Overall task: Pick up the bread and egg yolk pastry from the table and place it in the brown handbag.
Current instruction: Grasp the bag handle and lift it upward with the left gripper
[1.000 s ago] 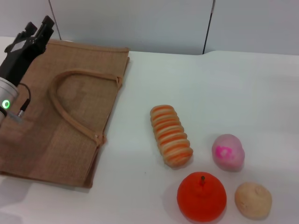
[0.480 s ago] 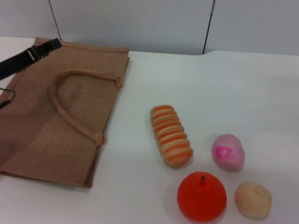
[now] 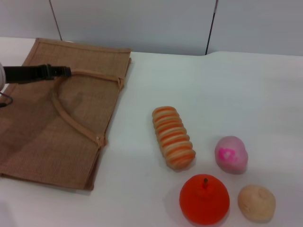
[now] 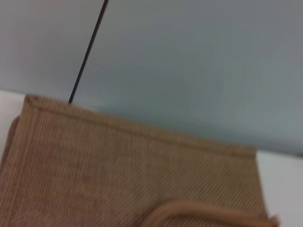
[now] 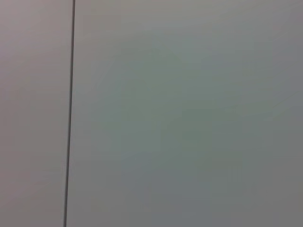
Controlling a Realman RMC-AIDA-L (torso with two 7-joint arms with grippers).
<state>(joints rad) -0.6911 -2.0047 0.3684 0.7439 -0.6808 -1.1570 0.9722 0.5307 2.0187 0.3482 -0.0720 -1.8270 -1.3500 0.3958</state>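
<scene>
The bread (image 3: 173, 137), a ridged orange and cream loaf, lies on the white table near the middle. The egg yolk pastry (image 3: 256, 203), a small tan bun, sits at the front right. The brown handbag (image 3: 42, 127) lies flat at the left with its tan looped handle (image 3: 71, 118) on top; the left wrist view shows its far edge (image 4: 118, 170). My left gripper (image 3: 65, 72) reaches in from the left edge, seen side-on over the bag's upper part near the handle's top. It holds nothing that I can see. My right gripper is out of view.
A pink ball (image 3: 231, 154) with a magenta mark lies right of the bread. A red-orange fruit (image 3: 204, 199) with a stem sits beside the pastry. A grey wall (image 3: 142, 23) stands behind the table. The right wrist view shows only that wall.
My left gripper has turned and swung from the bag's far left corner down and right, to over the bag near the handle's top. The foods and bag have not moved.
</scene>
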